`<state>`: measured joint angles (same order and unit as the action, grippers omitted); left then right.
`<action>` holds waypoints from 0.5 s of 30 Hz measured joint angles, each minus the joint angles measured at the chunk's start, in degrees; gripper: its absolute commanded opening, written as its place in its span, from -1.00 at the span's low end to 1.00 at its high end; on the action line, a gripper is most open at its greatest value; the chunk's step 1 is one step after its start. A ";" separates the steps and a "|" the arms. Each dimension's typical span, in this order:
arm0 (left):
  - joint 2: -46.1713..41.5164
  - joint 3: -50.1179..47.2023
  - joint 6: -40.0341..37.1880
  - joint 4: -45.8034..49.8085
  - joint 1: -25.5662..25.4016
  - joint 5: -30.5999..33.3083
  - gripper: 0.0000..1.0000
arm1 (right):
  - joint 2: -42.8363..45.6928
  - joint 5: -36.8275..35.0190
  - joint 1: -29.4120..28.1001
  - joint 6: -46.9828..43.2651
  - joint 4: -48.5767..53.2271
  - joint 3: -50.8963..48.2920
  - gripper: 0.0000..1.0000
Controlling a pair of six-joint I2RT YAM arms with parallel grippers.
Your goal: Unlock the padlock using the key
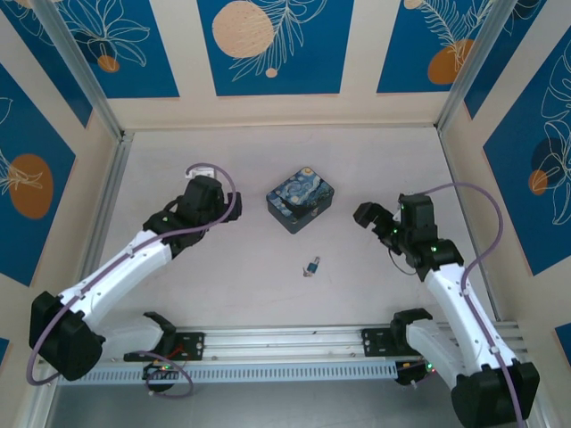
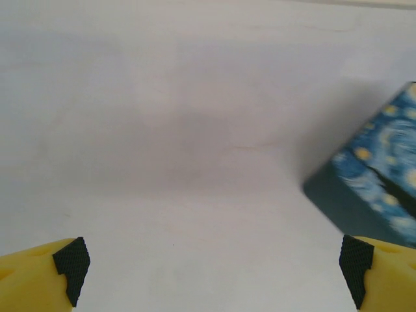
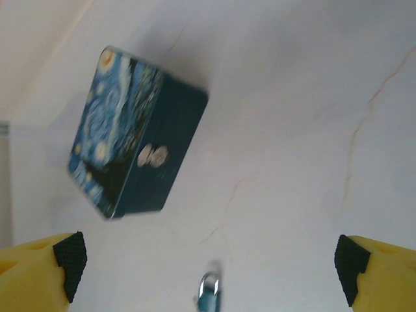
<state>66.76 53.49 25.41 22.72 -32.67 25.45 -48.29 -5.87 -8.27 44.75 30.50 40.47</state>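
Broadly, we have a pale table (image 1: 232, 285) walled on three sides by blue leaf-print panels, with bare surface across its middle. The Starry-Night-print tin box (image 1: 300, 198) sits near the centre, skewed to the table edges, with an arm on either side. The left gripper (image 2: 214, 266) hangs with jaws spread wide and nothing between them, the box corner off to its right. The right gripper (image 3: 209, 263) is likewise spread wide and empty. The padlock (image 1: 311, 267) lies on the table on the near side of the box, apart from it, between the two arms. We cannot make out the key as a separate thing. We judge the step in hand is reaching for the lock, so we should descend straight, fingers straddling its body, wrists kept off the box edge. Room lies open all around the lock; the box is its closest neighbour.
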 measured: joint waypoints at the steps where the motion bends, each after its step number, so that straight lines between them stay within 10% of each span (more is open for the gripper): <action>1: -0.42 -0.94 -1.42 -0.90 0.20 1.40 1.00 | -0.48 -1.29 0.35 -0.66 0.07 0.28 0.99; 15: 0.28 -16.48 -20.72 -26.80 13.90 7.28 1.00 | -18.93 -26.43 3.04 -17.62 -26.08 -2.93 0.99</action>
<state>67.05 37.01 4.69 -4.08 -18.76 32.73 -67.22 -32.29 -5.23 27.14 4.43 37.54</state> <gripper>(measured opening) 0.999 0.995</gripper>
